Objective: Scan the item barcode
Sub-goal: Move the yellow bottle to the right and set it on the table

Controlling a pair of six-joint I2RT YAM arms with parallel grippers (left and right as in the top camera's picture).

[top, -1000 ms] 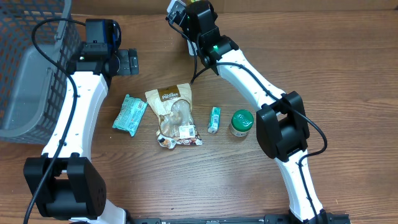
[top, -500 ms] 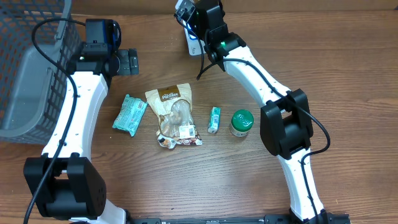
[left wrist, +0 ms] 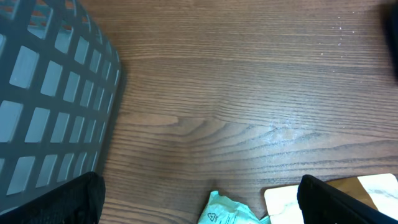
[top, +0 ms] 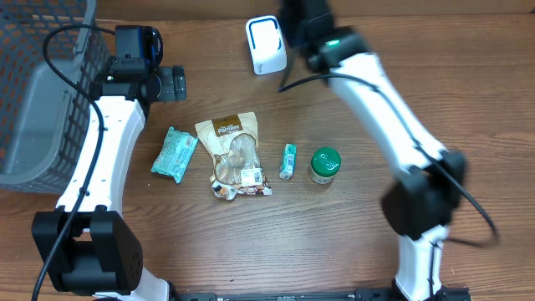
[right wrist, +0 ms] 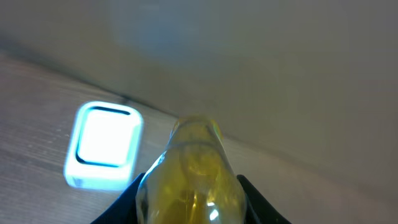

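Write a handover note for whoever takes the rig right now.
Left gripper: open, empty, near the basket.
Right gripper: shut on a yellow item, close to the scanner.
On the table: pouch, snack bag, tube, jar.
Done: item picked up and brought to the scanner.
Left: scan not confirmed; four items on the table not yet scanned.

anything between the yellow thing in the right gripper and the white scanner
Nothing visible stands between them. The right gripper holds the yellow item, and the white scanner lies to its left in the right wrist view, face up on the table, with only bare wood between the two.
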